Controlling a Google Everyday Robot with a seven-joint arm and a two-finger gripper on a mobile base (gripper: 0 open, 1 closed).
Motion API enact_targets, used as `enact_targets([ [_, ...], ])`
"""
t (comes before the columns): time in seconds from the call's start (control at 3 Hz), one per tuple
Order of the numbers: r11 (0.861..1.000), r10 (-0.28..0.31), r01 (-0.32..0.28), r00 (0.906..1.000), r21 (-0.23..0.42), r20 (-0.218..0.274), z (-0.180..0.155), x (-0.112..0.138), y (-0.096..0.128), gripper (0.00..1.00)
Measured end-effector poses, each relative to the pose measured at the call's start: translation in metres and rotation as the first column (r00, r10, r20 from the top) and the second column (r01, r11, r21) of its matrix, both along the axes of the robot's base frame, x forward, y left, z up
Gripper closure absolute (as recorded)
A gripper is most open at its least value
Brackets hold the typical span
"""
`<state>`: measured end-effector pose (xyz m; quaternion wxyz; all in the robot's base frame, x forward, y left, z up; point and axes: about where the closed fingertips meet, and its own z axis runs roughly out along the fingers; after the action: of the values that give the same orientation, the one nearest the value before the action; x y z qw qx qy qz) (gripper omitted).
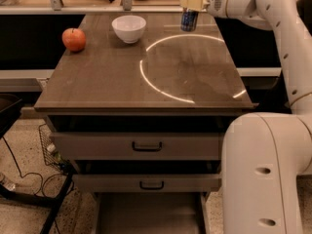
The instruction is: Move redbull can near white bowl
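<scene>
The redbull can [188,20] is a slim blue-and-silver can, upright at the far right of the brown table top [146,67]. My gripper [191,3] is shut on its upper part, reaching in from the right on the white arm [243,1]. I cannot tell whether the can touches the table. The white bowl [128,28] stands at the far middle of the table, well to the left of the can.
A red apple [74,39] sits at the far left of the table. A bright ring of light [190,67] lies on the table's right half. Three drawers [146,147] are below the top. My white base [265,174] stands at the front right.
</scene>
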<state>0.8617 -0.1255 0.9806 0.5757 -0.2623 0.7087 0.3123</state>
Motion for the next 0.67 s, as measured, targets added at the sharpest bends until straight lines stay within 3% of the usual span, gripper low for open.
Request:
enact_targets([
  [0.67,0.999,-0.04,0.04,0.9991,0.006,0.013,0.011,0.023,0.018,1.0],
])
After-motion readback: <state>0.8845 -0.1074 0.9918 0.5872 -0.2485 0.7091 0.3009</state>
